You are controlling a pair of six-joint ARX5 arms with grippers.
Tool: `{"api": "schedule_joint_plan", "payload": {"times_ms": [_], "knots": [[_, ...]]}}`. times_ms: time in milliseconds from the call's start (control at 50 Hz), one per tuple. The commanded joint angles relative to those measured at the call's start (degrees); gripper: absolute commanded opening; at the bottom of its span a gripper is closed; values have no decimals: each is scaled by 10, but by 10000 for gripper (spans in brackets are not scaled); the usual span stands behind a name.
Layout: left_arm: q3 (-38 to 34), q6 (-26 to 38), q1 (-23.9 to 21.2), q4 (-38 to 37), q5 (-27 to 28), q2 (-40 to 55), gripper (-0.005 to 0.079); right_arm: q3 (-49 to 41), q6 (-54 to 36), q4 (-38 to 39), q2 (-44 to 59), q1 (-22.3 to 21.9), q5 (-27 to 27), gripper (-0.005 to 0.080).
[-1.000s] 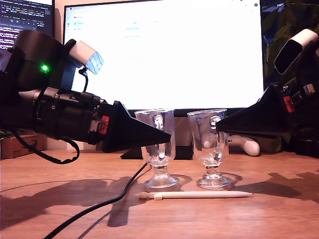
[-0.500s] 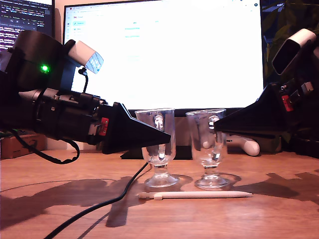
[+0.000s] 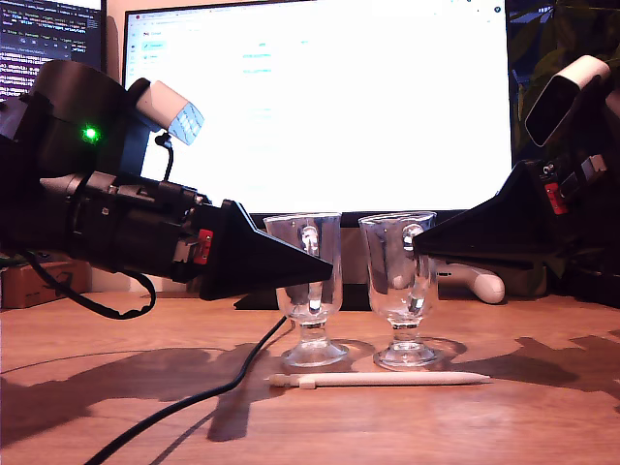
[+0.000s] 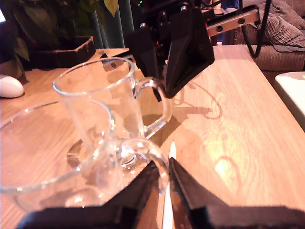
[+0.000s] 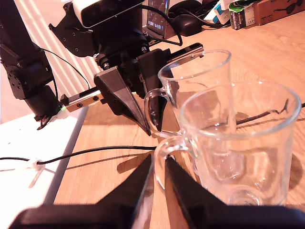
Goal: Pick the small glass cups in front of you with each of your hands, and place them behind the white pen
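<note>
Obs.: the slim white pen (image 3: 383, 380) lies flat on the brown wooden table (image 3: 116, 407). Everything below is placed from it.

- Two clear glass stemmed cups with side handles stand side by side just beyond the pen, on its far side in the exterior view. Both feet appear to be down on the wood.
- First cup (image 3: 312, 295) is beyond the pen's ringed end and second cup (image 3: 399, 291) beyond its middle. Their bowls are near each other, but whether they touch cannot be told.
- My first gripper (image 3: 325, 263), a black pointed wedge, is closed on the first cup's handle, which the first wrist view shows pinched between the jaws (image 4: 162, 167).
- My second gripper (image 3: 418, 247) is likewise clamped on the second cup's handle (image 5: 159, 160).
- A black cable (image 3: 194, 397) crosses the table from the pen's ringed end toward the exterior view's lower left.

Judgement: both cups look placed and release comes next.

Risks:
1. Thin curved handle in a narrow pinch. If a jaw drags while opening, the cup could twist on its small foot and tip.
2. Bowls sit close. Any sideways pull on withdrawal could knock glass on glass.
3. A tipped cup would fall toward the pen and roll it.
4. The first arm, retreating low, could snag the cable and tug it under the first cup's foot.
</note>
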Motion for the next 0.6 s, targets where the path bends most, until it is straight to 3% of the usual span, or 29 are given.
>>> {"api": "schedule_joint_plan", "payload": {"times_ms": [0, 160, 420, 580], "knots": [[14, 9, -3, 11, 5, 9, 34, -3, 3, -2, -8, 3, -4, 61], [14, 9, -5, 8, 5, 9, 148, -3, 2, -20, -8, 2, -4, 112], [14, 8, -6, -24, 7, 9, 178, -3, 2, -44, -8, 1, -4, 194], [14, 9, -5, -40, 10, 9, 258, -3, 2, -50, -8, -8, -4, 215]]}}
